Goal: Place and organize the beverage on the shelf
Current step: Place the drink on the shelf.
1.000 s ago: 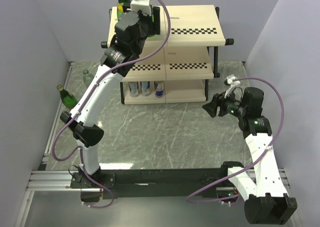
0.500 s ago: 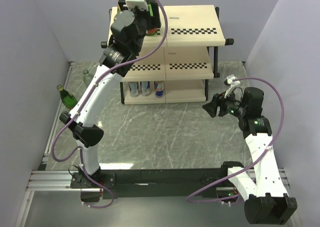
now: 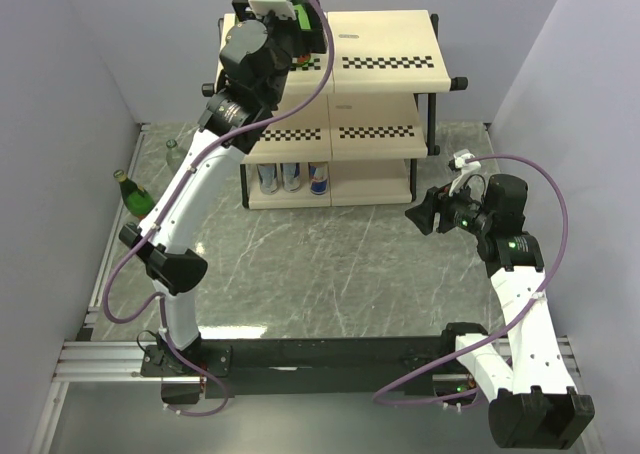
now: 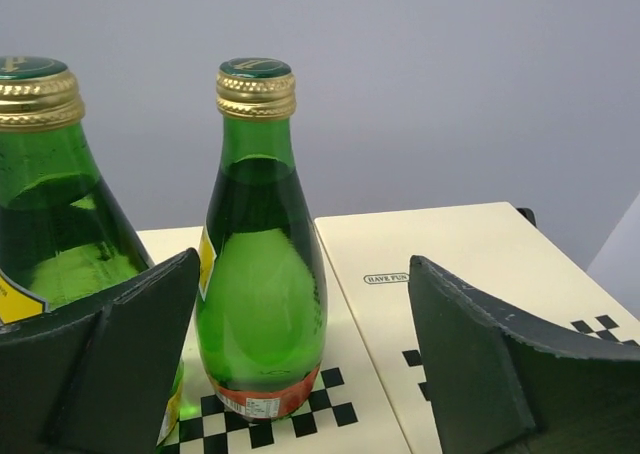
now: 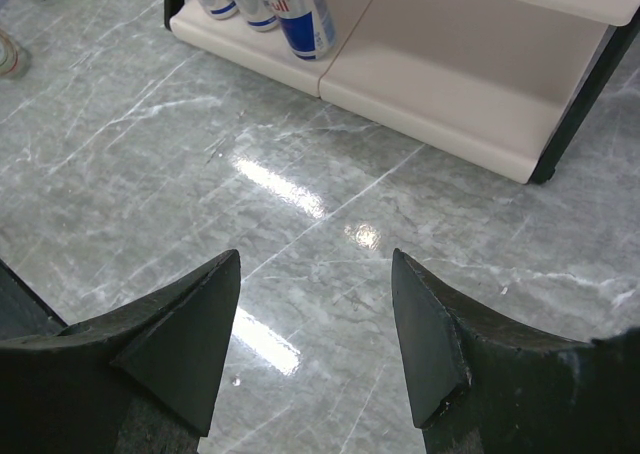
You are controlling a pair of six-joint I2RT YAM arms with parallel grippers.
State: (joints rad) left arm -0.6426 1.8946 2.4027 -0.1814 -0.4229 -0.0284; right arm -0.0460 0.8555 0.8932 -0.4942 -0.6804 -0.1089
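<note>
We saw left hand [image 4: 302, 264] apart around green glass bottle [image 4: 262, 274] on cream checkered shelf [image 4: 450, 244] | right hand [image 5: 315, 256] likewise apart.

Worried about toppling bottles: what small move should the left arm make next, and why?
Probably draw the left gripper straight back: its jaws stand open around the green bottle, upright on the shelf top, with a second bottle close beside it.

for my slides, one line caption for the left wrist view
Left hand open, framing a capped green bottle upright on the shelf top, second bottle alongside
</note>
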